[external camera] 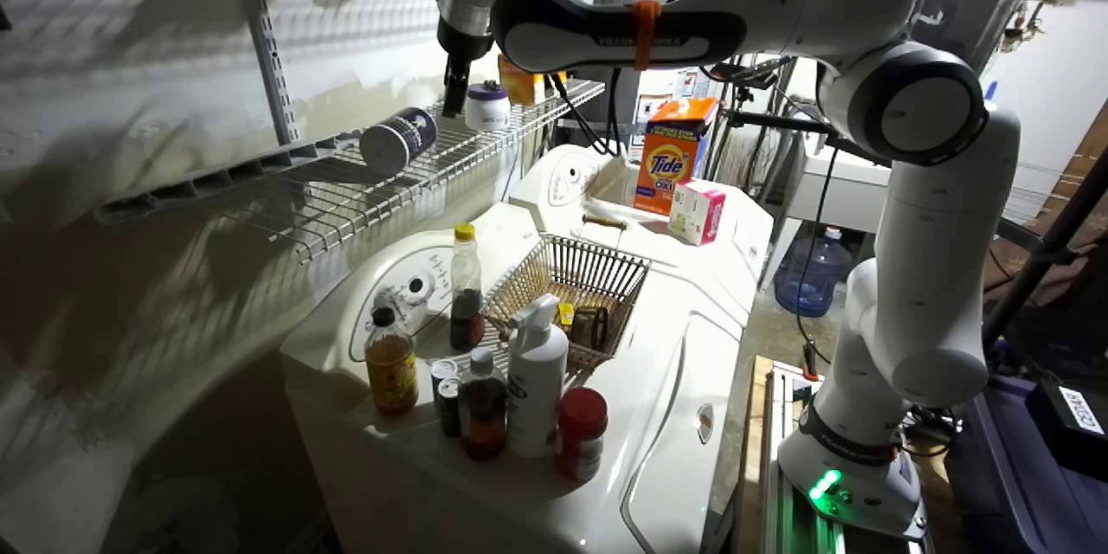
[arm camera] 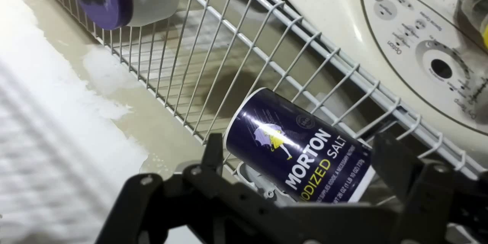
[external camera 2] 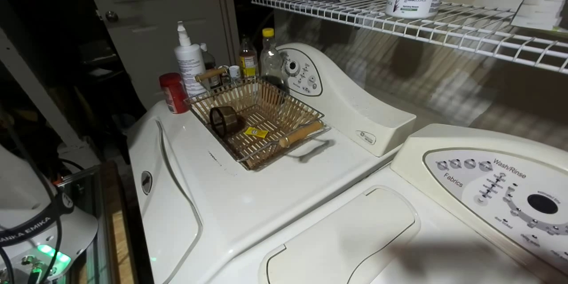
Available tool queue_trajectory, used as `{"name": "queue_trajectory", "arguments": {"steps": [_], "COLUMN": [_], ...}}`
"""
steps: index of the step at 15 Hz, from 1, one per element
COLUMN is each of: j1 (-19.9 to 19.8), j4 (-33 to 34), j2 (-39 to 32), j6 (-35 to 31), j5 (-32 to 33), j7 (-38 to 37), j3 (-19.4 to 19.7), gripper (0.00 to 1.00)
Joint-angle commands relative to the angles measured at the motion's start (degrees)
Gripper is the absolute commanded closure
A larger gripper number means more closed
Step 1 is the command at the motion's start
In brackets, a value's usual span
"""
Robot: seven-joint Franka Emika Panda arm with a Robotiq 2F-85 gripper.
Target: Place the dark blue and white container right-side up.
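Along the patchy wall (external camera: 372, 43), in an exterior view, I see the dark blue and white container (external camera: 414, 132) lying on its side on the ribbed wire shelf (external camera: 433, 182), a smooth cylinder, its pale flat end showing. The blocky black gripper (external camera: 453, 111) hangs over the shelf, seen between the container and a squat purple-lidded tub (external camera: 487, 112). In an exterior view, the glossy container rests near the shelf's far corner; below, a slatted basket (external camera 2: 290, 106) with a wooden handle (external camera 2: 301, 134) sits on the slick white appliance (external camera 2: 248, 204), and a red-capped jar (external camera 2: 174, 93) stands at the appliance's far corner. In the wrist view, the angular fingers (arm camera: 212, 152) stand wide apart, gripping nothing; the container's curved, printed side shows between them, slantwise near the shelf's wall-side edge.
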State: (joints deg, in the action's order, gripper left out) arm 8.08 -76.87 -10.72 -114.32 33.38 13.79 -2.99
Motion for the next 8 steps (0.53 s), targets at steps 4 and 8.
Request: {"name": "queue_trajectory", "arguments": {"steps": [4, 8], "j1": [0.1, -0.8], "j4": [0.0, 1.2], "j2": [0.7, -0.2], "j6": [0.0, -4.2], "j5": [-0.7, -4.9], "j7": [-1.7, -4.1], "j3": [-0.1, -0.3], "gripper": [0.0, 0.0]}}
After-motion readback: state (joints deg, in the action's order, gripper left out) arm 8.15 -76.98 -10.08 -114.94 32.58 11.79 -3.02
